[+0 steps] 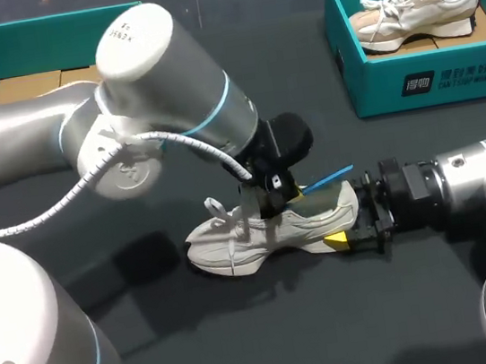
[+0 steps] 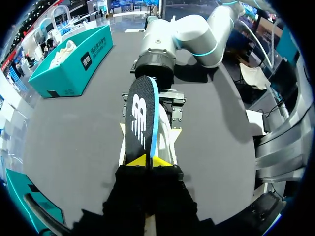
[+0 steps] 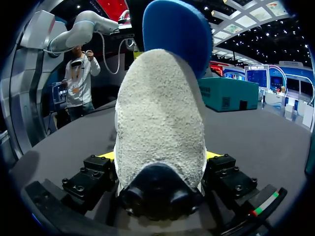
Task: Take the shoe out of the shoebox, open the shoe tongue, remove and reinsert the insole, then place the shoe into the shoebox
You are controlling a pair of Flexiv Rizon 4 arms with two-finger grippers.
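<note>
Head view showed our left gripper (image 2: pixel 149 160) pinching the thin dark insole (image 2: pixel 140 115), our right gripper (image 1: pixel 345 233) clamping the nubby shoe (image 1: pixel 273 232) heel.

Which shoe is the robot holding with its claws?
The shoe out on the table, with the right claw gripping its heel. The other shoe lies alone in the far-right teal box.

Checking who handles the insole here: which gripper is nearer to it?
Left. The left gripper is shut on the insole above the shoe; the right gripper clamps the shoe's heel, below the insole.
</note>
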